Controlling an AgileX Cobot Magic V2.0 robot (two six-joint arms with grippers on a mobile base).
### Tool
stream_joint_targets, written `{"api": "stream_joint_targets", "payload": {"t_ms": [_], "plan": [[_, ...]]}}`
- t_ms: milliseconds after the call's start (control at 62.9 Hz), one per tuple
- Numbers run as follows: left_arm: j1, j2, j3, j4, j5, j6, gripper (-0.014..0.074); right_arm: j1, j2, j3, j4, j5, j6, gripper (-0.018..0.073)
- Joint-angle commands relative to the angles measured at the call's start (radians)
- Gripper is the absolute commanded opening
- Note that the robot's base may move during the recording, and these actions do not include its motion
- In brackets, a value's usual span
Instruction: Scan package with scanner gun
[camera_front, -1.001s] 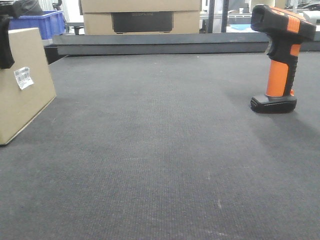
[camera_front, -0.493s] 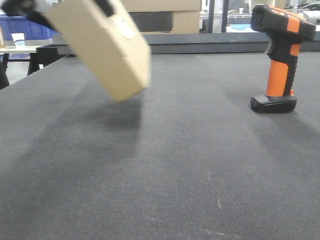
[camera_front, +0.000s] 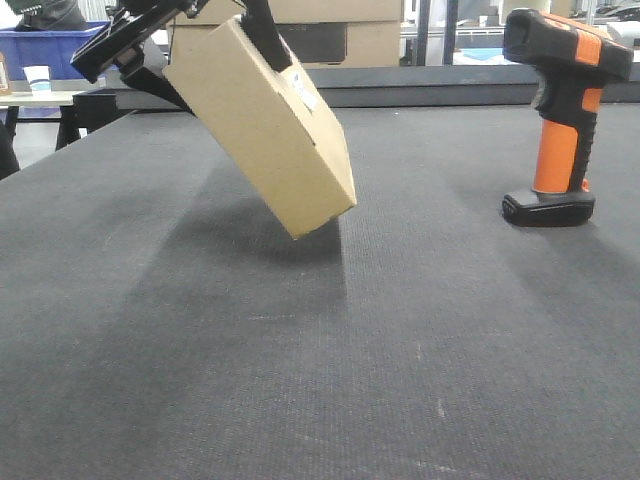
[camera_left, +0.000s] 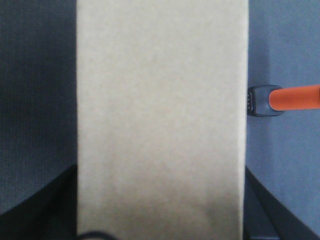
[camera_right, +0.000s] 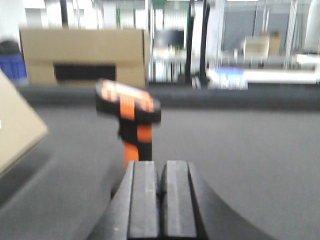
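The package (camera_front: 265, 130), a plain brown box with a small white label (camera_front: 305, 95), hangs tilted above the mat, left of centre. My left gripper (camera_front: 200, 45) is shut on its upper end, one black finger (camera_front: 262, 30) across its front face. In the left wrist view the package (camera_left: 162, 120) fills the middle between the dark fingers (camera_left: 45, 205), and the scanner gun's base (camera_left: 260, 101) peeks out on the right. The scanner gun (camera_front: 562, 110) stands upright at the right on its black base. My right gripper (camera_right: 161, 187) is shut and empty, well back from the scanner gun (camera_right: 130, 112).
A larger cardboard box with a dark panel (camera_front: 285, 35) stands behind the table's raised back edge. A blue bin (camera_front: 60, 45) and a paper cup (camera_front: 38, 77) sit on a side table at far left. The black mat (camera_front: 320, 350) covers the table.
The package has risen off the mat at the far left and moved right toward the centre, tilting as it went, held by my left gripper. The scanner gun has not moved.
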Motion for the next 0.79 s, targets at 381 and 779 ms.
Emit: {"api": "stream_joint_targets", "payload": {"t_ms": [381, 779], "plan": [[-0.005, -0.004, -0.003, -0.010, -0.026, -0.005, -0.0111, 0.001, 0.303, -0.392, 0.001, 0.066, 0.005, -0.0168], [-0.005, -0.004, -0.003, 0.009, -0.044, -0.003, -0.0111, 0.001, 0.807, -0.435, 0.078, -0.203, 0.005, -0.0168]]}}
